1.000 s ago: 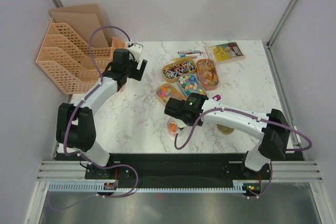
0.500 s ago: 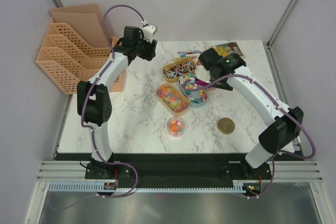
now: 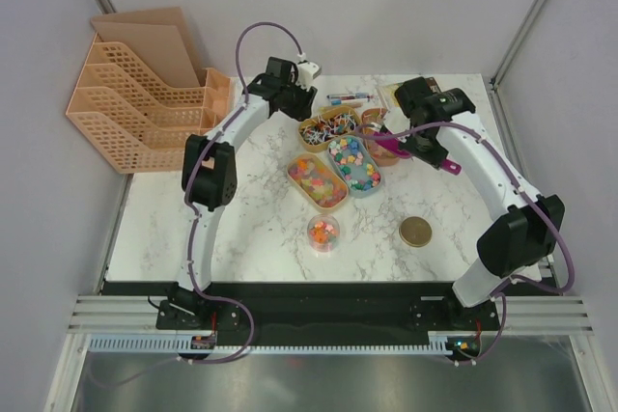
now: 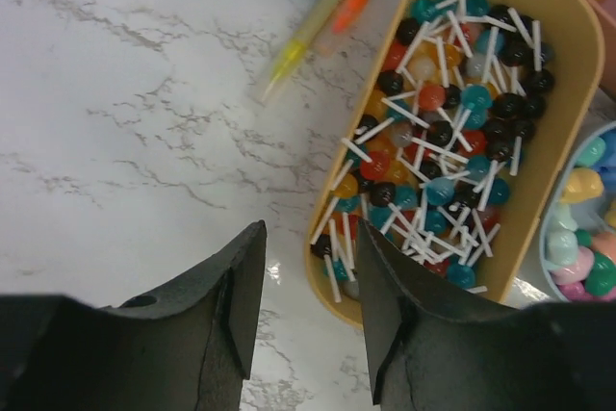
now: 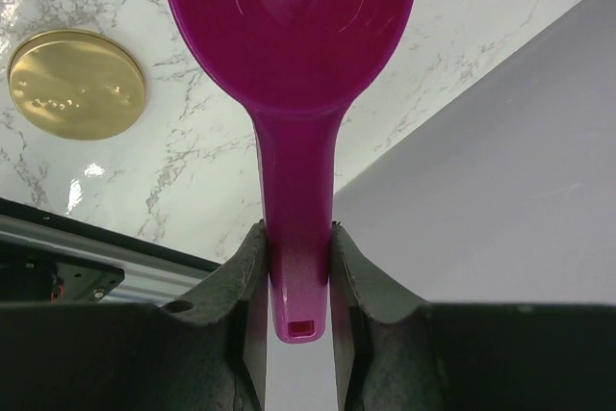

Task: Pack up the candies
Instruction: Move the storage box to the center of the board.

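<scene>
The candies lie sorted in oval trays: lollipops in a yellow tray point(image 3: 328, 127) point(image 4: 452, 113), pastel chunks in a blue tray point(image 3: 354, 163), and orange-pink-yellow ones in a tan tray point(image 3: 317, 180). More candies sit in a small clear jar point(image 3: 323, 233). My left gripper point(image 3: 299, 103) point(image 4: 310, 238) is open above bare marble, just left of the lollipop tray's near end, with nothing between its fingers. My right gripper point(image 3: 432, 142) point(image 5: 296, 233) is shut on the handle of a magenta scoop point(image 5: 289, 36) point(image 3: 450, 166), held above the table's right side. No candy shows on the scoop's bowl.
A gold lid point(image 3: 416, 231) point(image 5: 77, 84) lies right of the jar. Coloured pens point(image 3: 348, 98) point(image 4: 318, 7) lie behind the lollipop tray. A fourth tray point(image 3: 381, 137) sits partly under the right arm. Orange file racks point(image 3: 135, 103) stand at the back left. Grey walls close the sides.
The left arm swung from the file racks rightward to the lollipop tray, and its jaws narrowed. The right arm carried the scoop from the table's middle to the back right.
</scene>
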`<state>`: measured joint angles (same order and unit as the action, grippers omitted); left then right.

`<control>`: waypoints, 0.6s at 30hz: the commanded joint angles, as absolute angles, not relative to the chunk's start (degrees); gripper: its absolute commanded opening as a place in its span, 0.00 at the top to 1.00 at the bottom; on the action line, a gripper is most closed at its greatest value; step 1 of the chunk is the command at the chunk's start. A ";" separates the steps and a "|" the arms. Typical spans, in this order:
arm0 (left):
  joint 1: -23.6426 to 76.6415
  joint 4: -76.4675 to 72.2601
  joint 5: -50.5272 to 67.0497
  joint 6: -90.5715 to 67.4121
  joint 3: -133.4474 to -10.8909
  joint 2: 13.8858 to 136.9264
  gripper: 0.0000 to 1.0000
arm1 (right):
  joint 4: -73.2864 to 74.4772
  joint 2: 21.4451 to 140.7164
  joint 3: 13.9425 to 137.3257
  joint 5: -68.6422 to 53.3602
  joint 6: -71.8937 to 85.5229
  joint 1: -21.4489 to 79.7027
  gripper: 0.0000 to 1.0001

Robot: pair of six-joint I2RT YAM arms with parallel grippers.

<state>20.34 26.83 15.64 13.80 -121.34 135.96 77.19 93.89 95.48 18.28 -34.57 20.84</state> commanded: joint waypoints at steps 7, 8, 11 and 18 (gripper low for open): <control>28.91 28.74 16.26 23.64 -110.32 126.66 0.62 | 78.22 90.70 93.52 15.21 -33.92 17.05 1.00; 29.09 28.83 16.09 23.90 -109.61 125.78 0.61 | 78.14 91.05 93.43 14.86 -34.01 16.70 1.00; 29.53 29.62 15.12 25.30 -108.02 125.07 0.51 | 77.61 91.40 93.25 14.33 -34.45 16.35 1.00; 29.62 30.06 12.84 26.72 -108.81 126.47 0.50 | 76.73 92.46 93.60 13.19 -34.89 15.73 1.00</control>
